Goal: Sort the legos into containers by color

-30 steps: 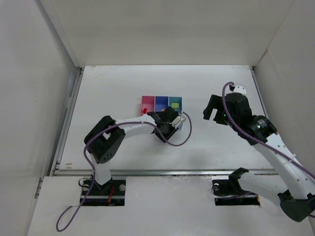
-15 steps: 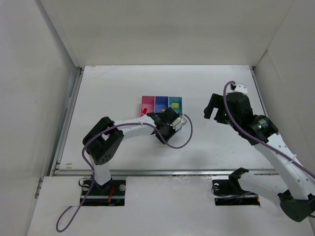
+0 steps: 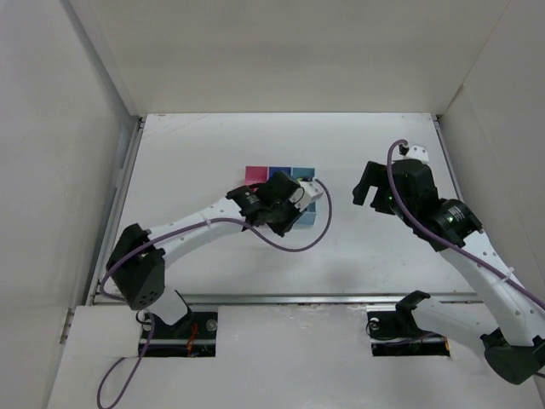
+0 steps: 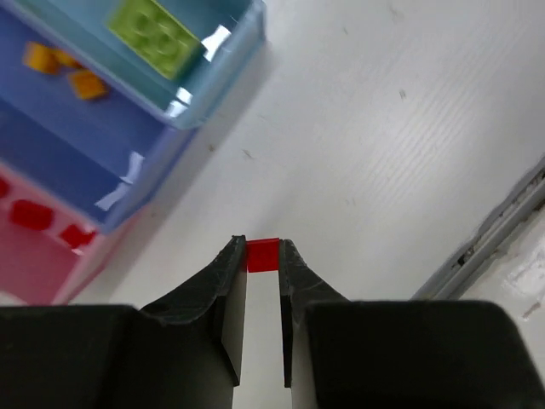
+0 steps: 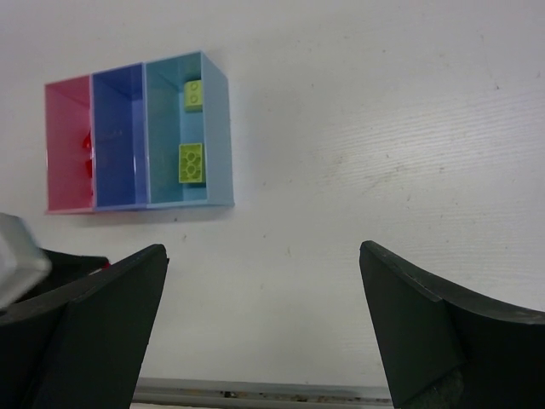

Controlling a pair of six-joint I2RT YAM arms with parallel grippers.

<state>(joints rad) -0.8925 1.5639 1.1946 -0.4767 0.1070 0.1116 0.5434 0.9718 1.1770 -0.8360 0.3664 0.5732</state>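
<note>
3 bins joined in a row on the table [image 3: 213,145]: pink bin [image 4: 38,268], blue-violet bin [image 4: 81,149], light blue bin [image 4: 213,81].

Counts:
- Pink bin: at least 2 red legos [image 4: 32,213]. Poss. more, cut off at the frame edge.
- Blue-violet bin: 2 orange legos [image 4: 88,83] for sure. Maybe a 3rd touching one, can't tell.
- Light blue bin: 2 yellow-green legos [image 5: 191,163], seen from the R wrist cam.

L pincer [image 4: 262,260] is nearly closed, tips pinching 1 tiny held red lego [image 4: 263,254] over bare table just in front of the blue-violet bin.

R pincer [image 5: 262,256] is spread wide w/ nothing in it. It hangs above the table, well apart from the bins, to their right.
</note>
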